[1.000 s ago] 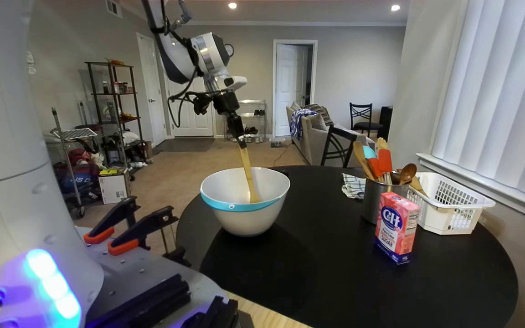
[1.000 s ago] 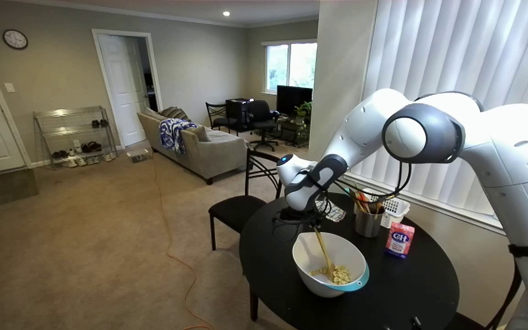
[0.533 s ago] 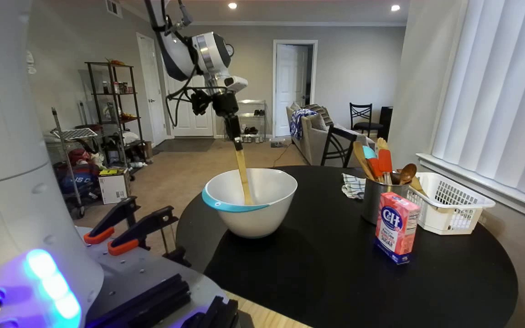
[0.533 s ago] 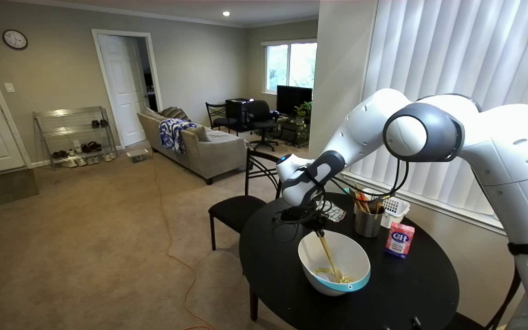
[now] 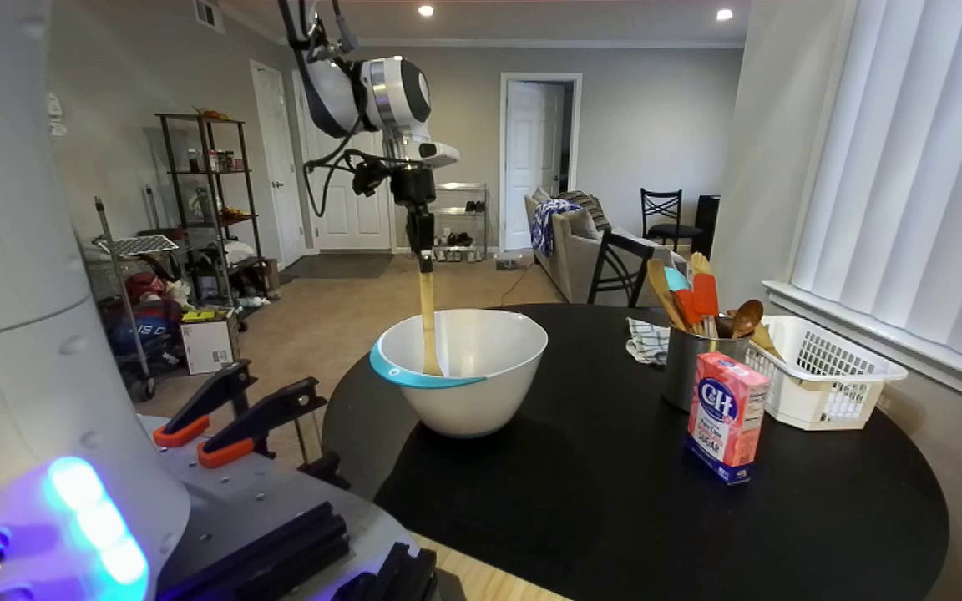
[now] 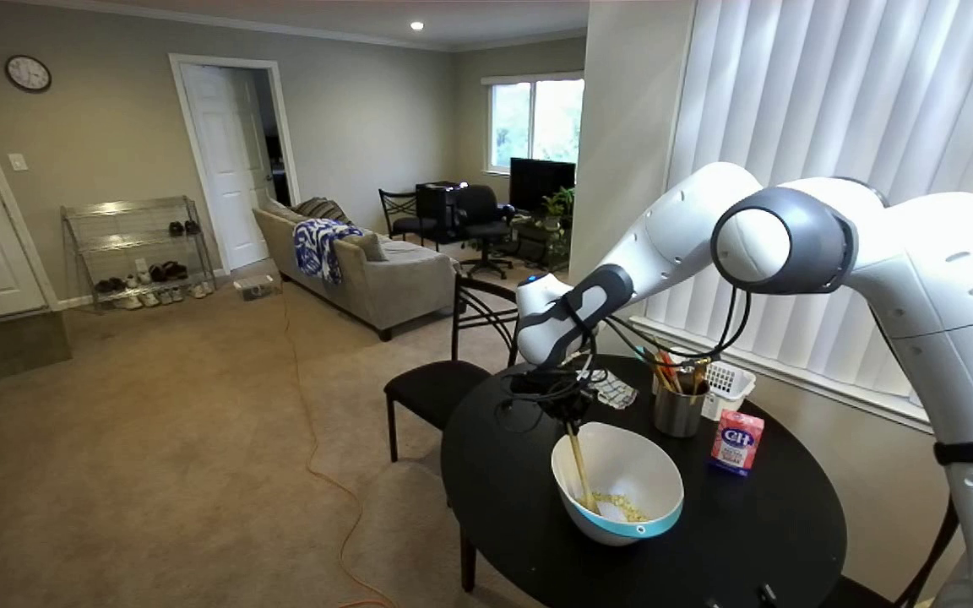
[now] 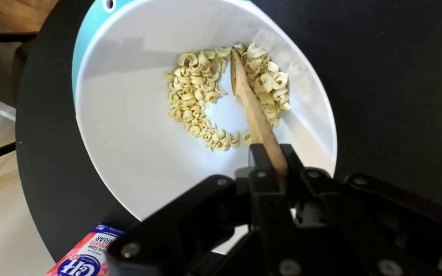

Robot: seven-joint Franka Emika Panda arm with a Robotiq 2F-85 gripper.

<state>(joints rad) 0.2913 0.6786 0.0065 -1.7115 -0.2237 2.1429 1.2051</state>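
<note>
Left to right, as in an exterior view: claw clamped on the handle of the wooden spatula, wood pinched between both fingers. Compared with a second ago the spatula has gone from leaning to near upright, its blade shifted from mid-bowl to the left side inside the mixing bowl. Bowl moved too: slid slightly right on the black worktop and turned, so the teal lip now sits further left. Pasta in it lies in two heaps curving round the bowl's middle, blade between them; can't tell if the tip touches bottom. Further right, no change: cloth on the far side, utensil tin, pink sugar box nearer, white basket rightmost. My read: grip's fine and the pasta is getting pushed about, but some of that push goes into shifting the bowl; nothing seems to brace it.
</note>
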